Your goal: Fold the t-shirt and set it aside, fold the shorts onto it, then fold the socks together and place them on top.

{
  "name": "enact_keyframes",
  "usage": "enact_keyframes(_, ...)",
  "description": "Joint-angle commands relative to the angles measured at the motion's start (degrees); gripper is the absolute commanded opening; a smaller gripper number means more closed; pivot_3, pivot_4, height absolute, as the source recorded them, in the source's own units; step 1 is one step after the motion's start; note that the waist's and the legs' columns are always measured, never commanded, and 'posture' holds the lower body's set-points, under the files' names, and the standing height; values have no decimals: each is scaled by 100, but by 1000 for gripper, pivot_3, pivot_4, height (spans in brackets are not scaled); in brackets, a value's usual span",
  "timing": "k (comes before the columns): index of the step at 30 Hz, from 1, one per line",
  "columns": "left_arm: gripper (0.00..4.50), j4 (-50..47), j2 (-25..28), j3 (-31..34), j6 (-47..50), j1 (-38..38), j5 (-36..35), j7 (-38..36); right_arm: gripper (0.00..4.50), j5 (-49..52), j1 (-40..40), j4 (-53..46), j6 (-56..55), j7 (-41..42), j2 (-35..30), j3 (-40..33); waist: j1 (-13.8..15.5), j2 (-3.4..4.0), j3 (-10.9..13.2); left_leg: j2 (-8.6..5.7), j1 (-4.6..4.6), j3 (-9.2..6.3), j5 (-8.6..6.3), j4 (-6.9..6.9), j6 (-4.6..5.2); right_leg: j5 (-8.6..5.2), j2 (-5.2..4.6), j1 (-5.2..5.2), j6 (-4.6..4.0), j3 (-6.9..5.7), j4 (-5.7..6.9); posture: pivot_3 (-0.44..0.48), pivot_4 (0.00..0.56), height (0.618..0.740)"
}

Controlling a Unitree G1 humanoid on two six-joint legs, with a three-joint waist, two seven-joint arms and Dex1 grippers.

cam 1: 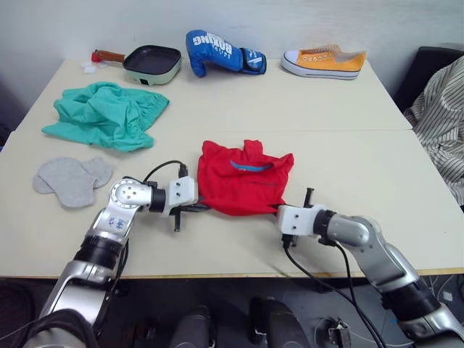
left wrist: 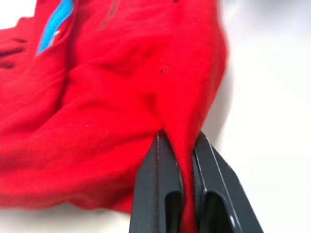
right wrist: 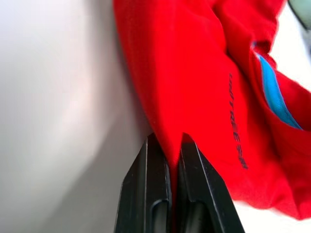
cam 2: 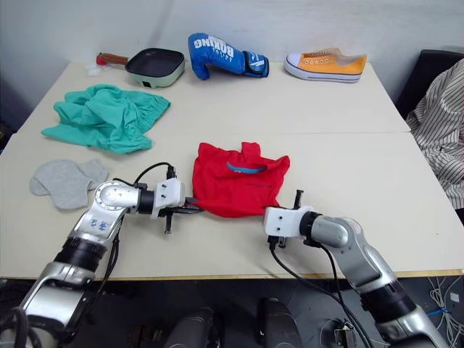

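A: What's nearest on the bench (cam 1: 406,181)?

B: The 2 hands. The left hand (cam 1: 197,208) pinches the near left edge of the t-shirt (cam 1: 243,181), cloth squeezed between its fingers (left wrist: 160,189). The right hand (cam 1: 279,209) is clamped the same way on the near right edge.

A: Anything crowding them?

B: No. The socks (cam 1: 71,178) lie flat, overlapping each other, near the left arm and well apart from the shirt. Beyond them the shorts (cam 1: 109,114) sit in a crumpled heap. Along the far edge stand a small pan (cam 1: 152,64), a blue boxing glove (cam 1: 221,53) and an orange sneaker (cam 1: 324,61). A striped garment (cam 1: 442,123) hangs over a dark chair beyond the bench's right side.

A: And the shirt itself?

B: Bright red, bunched and partly folded at the bench's middle, its blue collar label (cam 1: 250,167) showing on top, small dark lettering below it.
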Motion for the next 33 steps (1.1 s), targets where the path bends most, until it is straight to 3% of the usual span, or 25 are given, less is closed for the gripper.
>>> enact_keyframes(1, 28, -1315, 371, 193, 540, 669, -389, -119, 0, 405, 675, -1095, 180, 236, -256, -380, 13, 0, 0, 2, 4, -1, 0, -3, -1, -1, 1, 4, -1, 0, -6, 0, 150, 740)
enact_keyframes(7, 28, -2070, 397, 306, 383, 1637, 226, 891, 0, 405, 1734, -1546, 231, 222, -468, -550, 59, 0, -1, 2, 20, -3, -7, 0, 7, -1, -6, 18, -3, 5, -23, 0, 150, 740)
enact_keyframes(9, 28, -2099, 323, 397, 671, 1773, -14, 997, 0, 393, 1772, -1448, 188, 137, -438, -610, 59, 1, -1, 2, 22, -1, -8, 0, 6, -2, -6, 17, -3, 8, -22, 0, 150, 740)
enact_keyframes(11, 543, -2113, 266, 499, 1029, 1839, -378, 972, 0, 467, 1803, -1410, 165, 137, -457, -683, 54, 2, -2, 2, 22, 0, -7, 0, 6, -2, -6, 16, -3, 8, -21, 0, 150, 740)
enact_keyframes(14, 1371, -2333, 466, 706, 1865, 1916, -1171, 539, 760, 1016, 1940, -1686, 663, 244, -363, -961, 57, 1, -2, 2, 19, -1, -7, 0, 6, -2, -5, 12, -4, 7, -20, 0, 150, 740)
enact_keyframes(17, 2304, -2605, 991, 1096, 3066, 1864, -2297, -83, 1764, 2639, 2249, -2507, 1956, 581, -360, -1646, 40, 2, -1, 3, 16, -5, -8, -2, 3, -5, -4, 9, -8, 4, -19, 0, 150, 740)
enact_keyframes(19, 2896, -2542, 1133, 1286, 3580, 1630, -2775, -189, 1770, 3497, 2334, -2860, 2511, 688, -433, -2097, 45, 3, -1, 4, 16, -12, -8, -3, 2, -7, -4, 10, -12, 3, -18, 0, 150, 740)
enact_keyframes(22, 2896, -2147, 988, 1392, 4002, 950, -3106, -90, 1770, 4828, 2029, -2984, 3401, 370, -305, -2654, 82, 2, -1, 4, 23, -21, -8, 3, 4, -6, -5, 26, -11, 1, -23, 0, 150, 740)
enact_keyframes(25, 2290, -1583, 676, 807, 3541, 206, -2433, -58, 1167, 5094, 1269, -2554, 4049, -307, -28, -2503, 94, 0, -2, 4, 31, -21, -11, 6, 4, -4, -5, 34, -8, 2, -22, 0, 150, 740)
enact_keyframes(28, 1294, -1009, 313, 103, 3089, -335, -1723, -60, 133, 4617, 775, -2187, 4125, -552, 66, -1929, 107, 5, -6, 0, 26, -15, -12, 1, 1, -5, -4, 23, -9, 3, -21, 0, 150, 740)
enact_keyframes(32, 16, -192, -115, -617, 2328, -899, -785, 12, 0, 3686, 522, -1711, 3893, -615, -51, -912, 140, 4, -5, 1, -2, -2, -6, -5, -4, -7, 13, -5, -12, 3, -10, 0, 150, 740)
enact_keyframes(33, 16, 42, -289, -678, 2259, -1046, -662, 123, 0, 3413, 521, -1597, 3863, -617, -159, -670, 150, 4, -5, 1, -8, 1, -7, -5, -3, -7, 17, -8, -12, 3, -12, 0, 150, 740)
